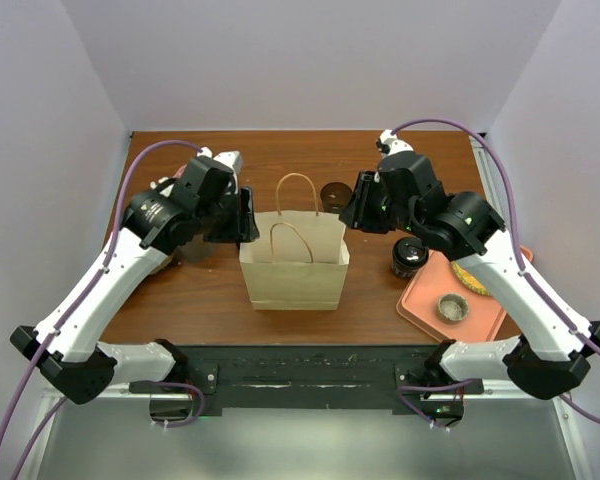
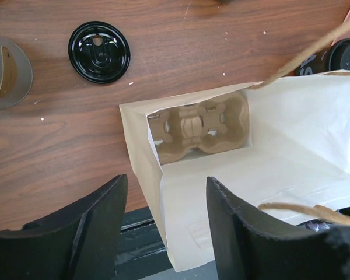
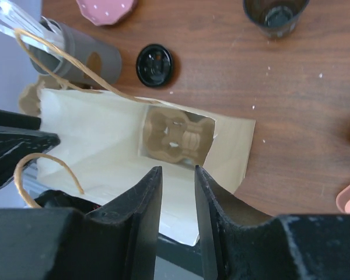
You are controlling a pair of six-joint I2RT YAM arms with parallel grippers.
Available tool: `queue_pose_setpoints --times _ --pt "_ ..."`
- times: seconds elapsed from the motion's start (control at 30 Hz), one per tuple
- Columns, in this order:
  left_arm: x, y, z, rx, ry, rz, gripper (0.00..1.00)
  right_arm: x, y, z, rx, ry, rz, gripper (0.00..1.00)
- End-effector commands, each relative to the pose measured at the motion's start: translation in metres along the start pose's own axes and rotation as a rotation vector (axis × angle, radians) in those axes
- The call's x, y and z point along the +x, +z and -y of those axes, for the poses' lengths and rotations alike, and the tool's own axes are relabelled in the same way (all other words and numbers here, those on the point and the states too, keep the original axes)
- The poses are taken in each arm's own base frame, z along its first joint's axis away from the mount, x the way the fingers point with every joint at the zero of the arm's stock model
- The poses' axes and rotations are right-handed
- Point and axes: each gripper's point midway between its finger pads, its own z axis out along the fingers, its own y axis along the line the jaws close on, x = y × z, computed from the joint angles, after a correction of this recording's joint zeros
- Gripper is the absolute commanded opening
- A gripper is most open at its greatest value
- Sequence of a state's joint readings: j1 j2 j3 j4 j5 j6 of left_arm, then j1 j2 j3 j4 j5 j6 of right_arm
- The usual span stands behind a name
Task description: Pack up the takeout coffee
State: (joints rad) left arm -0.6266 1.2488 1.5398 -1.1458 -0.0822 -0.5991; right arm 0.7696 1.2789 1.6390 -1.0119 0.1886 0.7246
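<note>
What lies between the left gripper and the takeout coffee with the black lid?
The open paper bag stands between the left gripper and the takeout coffee, as the top external view shows.

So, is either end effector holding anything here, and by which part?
Left end effector: open, straddling the paper bag's side rim, no grip. Right end effector: nearly closed at the opposite rim; a pinch cannot be confirmed.

Top view: bright, even, diffuse overhead light – only soft shadows beside the paper bag (image 1: pixel 294 270). Wrist views are sharp at table depth – bag paper nearly blown out white, glints on the loose black lid (image 2: pixel 99 51), near fingers (image 2: pixel 76 233) crushed to black.
</note>
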Motion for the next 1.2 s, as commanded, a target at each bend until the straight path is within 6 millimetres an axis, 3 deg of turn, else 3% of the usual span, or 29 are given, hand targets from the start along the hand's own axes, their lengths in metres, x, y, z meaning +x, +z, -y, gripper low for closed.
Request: queue_pose_setpoints --times 0.0,0.13,0.27,0.37,0.6,0.73,0.87,0.93,1.07,1.1,1.17 --pt "0.004 0.008 -0.003 -0.016 0.013 -0.026 0.55 -0.027 -0.015 -0.009 -0.038 -0.052 0.105 0.37" --pt "0.002 0.013 -0.011 -0.066 0.038 -0.03 0.49 -0.021 -0.014 -0.002 -0.032 -0.065 0.108 0.44" --pt "0.002 0.014 -0.016 -0.093 0.04 -0.025 0.46 -0.017 -0.017 0.001 -0.044 -0.065 0.113 0.44" --pt "-0.002 0.014 -0.023 -0.132 0.055 -0.006 0.39 -0.015 -0.02 0.01 -0.016 -0.07 0.118 0.45" --pt "-0.01 0.013 -0.023 -0.139 0.075 0.016 0.37 -0.013 -0.021 0.03 0.089 -0.108 0.103 0.46" --pt "-0.015 0.017 -0.013 -0.083 0.098 0.03 0.23 -0.013 -0.023 0.033 0.1 -0.109 0.104 0.46" --pt "-0.018 0.015 -0.002 -0.028 0.118 0.039 0.0 -0.014 -0.026 0.043 0.148 -0.075 0.129 0.47" --pt "-0.021 0.011 0.004 0.013 0.13 0.062 0.0 -0.015 -0.024 0.047 0.171 -0.059 0.132 0.47" --pt "-0.025 0.006 0.012 0.098 0.133 0.153 0.0 -0.012 -0.018 0.081 0.331 -0.053 0.09 0.47" --pt "-0.025 -0.003 0.014 0.129 0.134 0.191 0.0 -0.011 -0.014 0.089 0.352 -0.065 0.07 0.48" --pt "-0.022 -0.001 0.015 0.165 0.134 0.225 0.0 -0.019 -0.011 0.107 0.386 -0.037 0.071 0.48"
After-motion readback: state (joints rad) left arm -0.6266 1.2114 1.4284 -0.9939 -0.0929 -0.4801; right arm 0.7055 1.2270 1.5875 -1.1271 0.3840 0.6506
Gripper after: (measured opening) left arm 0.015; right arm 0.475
